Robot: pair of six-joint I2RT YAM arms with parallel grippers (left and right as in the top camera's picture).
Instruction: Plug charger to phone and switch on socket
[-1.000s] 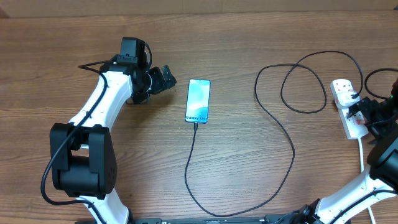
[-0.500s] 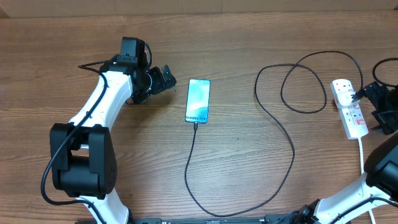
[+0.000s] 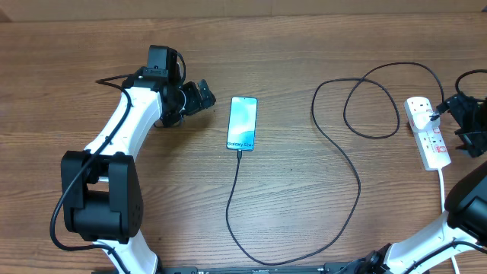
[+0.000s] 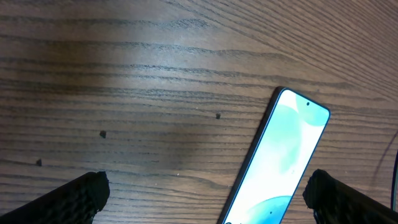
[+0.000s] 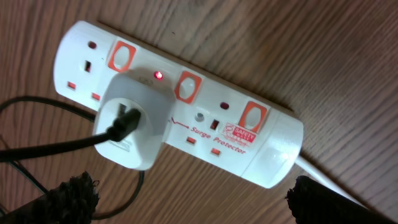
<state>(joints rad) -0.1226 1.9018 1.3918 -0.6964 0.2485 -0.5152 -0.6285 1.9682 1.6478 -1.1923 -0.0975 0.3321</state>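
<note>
The phone lies screen up and lit at mid-table; it also shows in the left wrist view as the phone. The charger, a thin black cable, meets the phone's near end and loops right to a white plug seated in the socket. On the socket a small red light glows beside the plug. My left gripper stands open just left of the phone, nothing between its fingers. My right gripper is open, hovering just right of the socket.
The socket's white cord runs toward the near right edge. The black cable forms a wide loop between phone and socket and another strand curls at the far right. The left arm's base stands at near left.
My right gripper has drawn back off the socket toward the right edge, leaving the strip uncovered. The left arm, phone and cable have not moved.
</note>
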